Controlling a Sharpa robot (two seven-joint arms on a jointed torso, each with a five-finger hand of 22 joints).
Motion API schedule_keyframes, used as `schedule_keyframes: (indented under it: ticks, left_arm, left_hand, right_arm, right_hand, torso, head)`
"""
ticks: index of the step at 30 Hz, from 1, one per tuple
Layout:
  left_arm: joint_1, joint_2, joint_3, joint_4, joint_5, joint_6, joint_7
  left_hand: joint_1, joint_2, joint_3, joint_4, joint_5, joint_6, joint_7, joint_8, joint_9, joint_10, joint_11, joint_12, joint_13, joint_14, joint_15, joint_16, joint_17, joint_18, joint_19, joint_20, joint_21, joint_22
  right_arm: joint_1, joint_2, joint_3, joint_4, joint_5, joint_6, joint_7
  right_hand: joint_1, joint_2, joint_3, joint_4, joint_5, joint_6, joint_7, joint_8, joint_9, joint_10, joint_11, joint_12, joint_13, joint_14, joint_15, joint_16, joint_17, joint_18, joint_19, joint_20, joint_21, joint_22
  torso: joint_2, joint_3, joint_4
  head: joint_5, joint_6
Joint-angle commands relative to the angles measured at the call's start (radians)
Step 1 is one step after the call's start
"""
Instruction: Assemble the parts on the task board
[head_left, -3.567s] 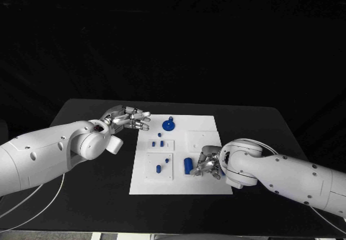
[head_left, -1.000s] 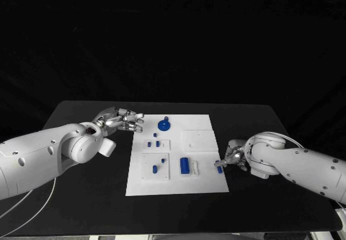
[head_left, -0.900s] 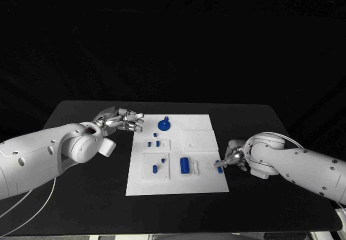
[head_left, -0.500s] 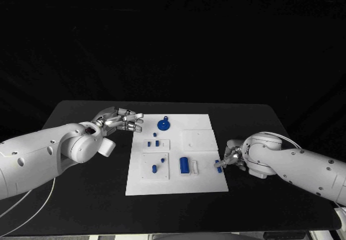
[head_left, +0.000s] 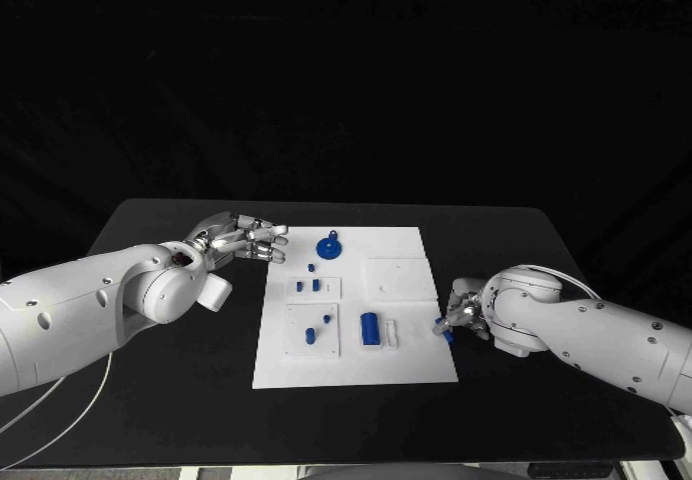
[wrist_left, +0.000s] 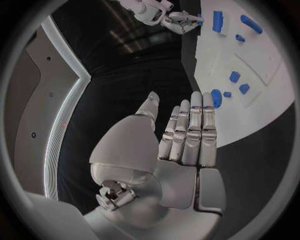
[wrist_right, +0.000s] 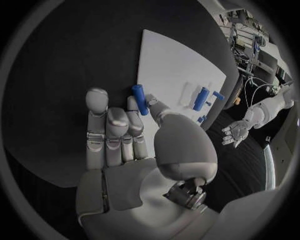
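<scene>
I've got my right hand (head_left: 464, 318) at the right edge of the task board (head_left: 404, 368), thumb and a finger pinching a short blue peg (wrist_right: 139, 99); the other fingers (wrist_right: 97, 131) are curled in, out of the way. I read that as a carry grip: the peg is held by its side so one end stays free to go into a seat. It is lifted just off the board's right margin, not yet over any seat that I can make out.

My left hand (head_left: 238, 240) hangs beside the board's far-left corner, fingers (wrist_left: 190, 131) extended and a little apart, holding nothing. I judge it's parked there to keep the board clear.

On the board, a bigger blue cylinder (head_left: 374, 330) lies in its cradle just left of my right hand, small blue pieces (head_left: 304, 285) stand in the middle-left block, and a round blue part (head_left: 333, 248) sits near the far edge.

Room to move: bare black desk (head_left: 534, 250) to the right and behind my right hand, so retreat is easy. Inward, the cylinder is the near obstacle; I'd want to go over it rather than past it.
</scene>
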Motion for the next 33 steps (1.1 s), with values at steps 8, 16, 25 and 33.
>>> schedule_keyframes:
  ticks: [8, 16, 25, 33]
  left_arm:
    - [-0.001, -0.001, 0.001, 0.003, -0.003, 0.009, -0.002]
    - [-0.001, -0.002, 0.001, 0.003, -0.003, 0.009, -0.003]
    - [-0.001, -0.001, 0.000, 0.002, -0.005, 0.009, -0.006]
    - [-0.001, 0.000, 0.000, 0.002, -0.005, 0.009, -0.007]
  left_hand:
    - [-0.004, 0.000, 0.001, 0.004, -0.001, -0.008, -0.001, 0.005, 0.000, -0.005, -0.001, 0.007, 0.001, -0.007, 0.002, -0.003, 0.002, -0.012, -0.007, 0.003, 0.004, -0.001]
    - [-0.004, 0.000, 0.001, 0.004, -0.001, -0.008, -0.001, 0.005, 0.000, -0.005, -0.001, 0.007, 0.001, -0.007, 0.002, -0.003, 0.002, -0.012, -0.007, 0.003, 0.004, -0.001]
    - [-0.004, 0.002, 0.000, 0.004, -0.001, -0.008, -0.001, 0.005, 0.000, -0.006, -0.001, 0.007, 0.001, -0.007, 0.002, -0.003, 0.002, -0.012, -0.007, 0.003, 0.005, -0.002]
    - [-0.004, 0.002, 0.000, 0.004, -0.001, -0.008, -0.001, 0.005, 0.000, -0.006, -0.001, 0.007, 0.001, -0.008, 0.003, -0.003, 0.002, -0.012, -0.008, 0.003, 0.005, -0.002]
  right_arm:
    - [-0.023, -0.007, -0.015, -0.010, 0.019, -0.022, -0.001]
    - [-0.022, -0.031, 0.006, -0.009, 0.057, -0.043, 0.004]
    - [-0.001, -0.058, 0.063, 0.004, 0.122, -0.060, 0.004]
    - [0.023, -0.060, 0.081, 0.035, 0.153, -0.077, -0.004]
  right_hand:
    - [-0.025, 0.026, 0.105, -0.097, 0.032, 0.024, -0.005, -0.005, -0.132, -0.002, -0.002, 0.005, -0.007, 0.002, 0.002, 0.002, -0.007, -0.003, 0.043, 0.009, 0.008, 0.007]
    - [-0.032, 0.024, 0.104, -0.091, 0.035, 0.032, -0.009, -0.006, -0.126, 0.002, -0.005, 0.007, -0.008, 0.002, 0.000, 0.003, -0.009, -0.004, 0.044, 0.007, 0.009, 0.008]
    - [-0.033, 0.020, 0.108, -0.082, 0.035, 0.036, -0.012, -0.006, -0.124, 0.005, -0.007, 0.008, -0.008, 0.002, -0.001, 0.004, -0.012, -0.005, 0.044, 0.006, 0.011, 0.009]
    - [-0.035, 0.018, 0.102, -0.077, 0.039, 0.038, -0.013, -0.006, -0.123, 0.006, -0.008, 0.008, -0.008, 0.002, -0.001, 0.006, -0.013, -0.006, 0.044, 0.005, 0.014, 0.010]
  torso:
    - [0.000, -0.0012, -0.0008]
    - [0.000, -0.0015, -0.0004]
    - [0.000, -0.0021, -0.0003]
    - [0.000, -0.0017, 0.0001]
  head:
    - [0.002, 0.002]
    - [0.004, 0.004]
    - [0.004, 0.007]
    - [0.006, 0.005]
